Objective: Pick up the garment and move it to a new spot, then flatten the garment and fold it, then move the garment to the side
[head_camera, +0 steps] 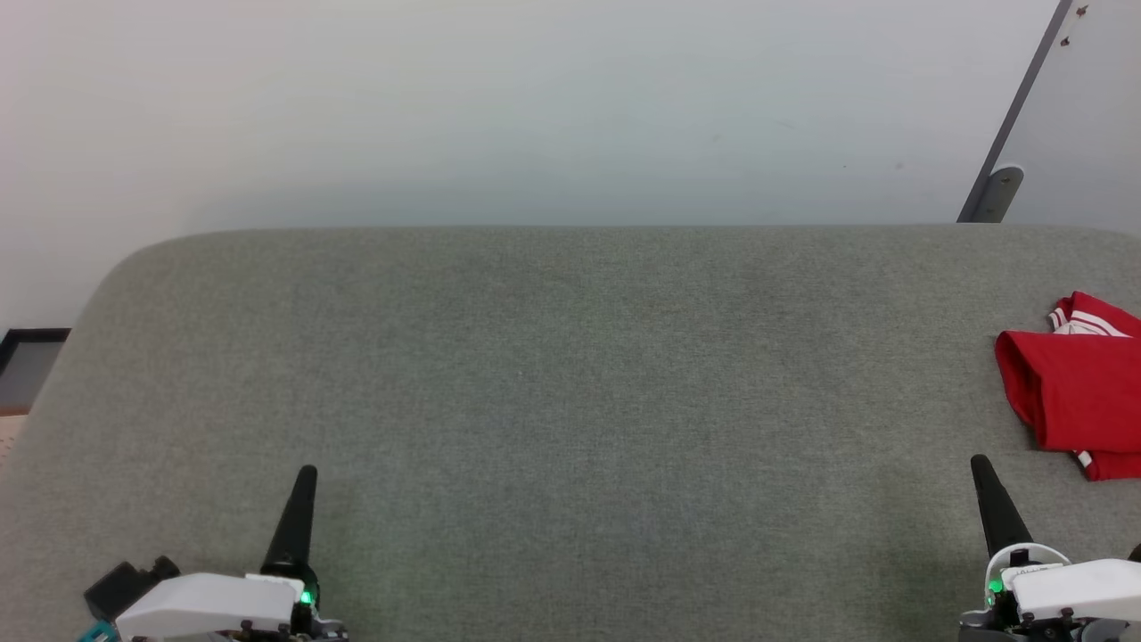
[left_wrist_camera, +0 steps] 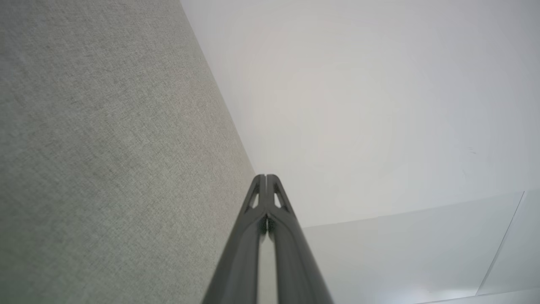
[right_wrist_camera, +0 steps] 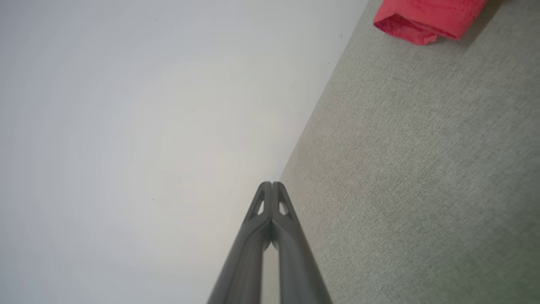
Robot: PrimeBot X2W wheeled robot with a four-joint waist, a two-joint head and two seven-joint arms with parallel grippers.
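Observation:
The red garment (head_camera: 1074, 392) lies folded at the far right edge of the grey fabric table (head_camera: 570, 374), with red-white striped trim showing at its top and bottom; part of it runs out of the head view. In the right wrist view a corner of the garment (right_wrist_camera: 426, 21) shows at the top. My right gripper (head_camera: 981, 464) is shut and holds nothing, a little short of the garment and to its left. My left gripper (head_camera: 307, 473) is shut too, low at the left, far from the garment. Fingertips touch in both wrist views: left gripper (left_wrist_camera: 266, 176), right gripper (right_wrist_camera: 271, 183).
The table's far edge meets a pale wall (head_camera: 535, 107). A grey slanted bar (head_camera: 1012, 134) with a bracket stands behind the table's far right. A dark frame (head_camera: 27, 348) sits past the left edge.

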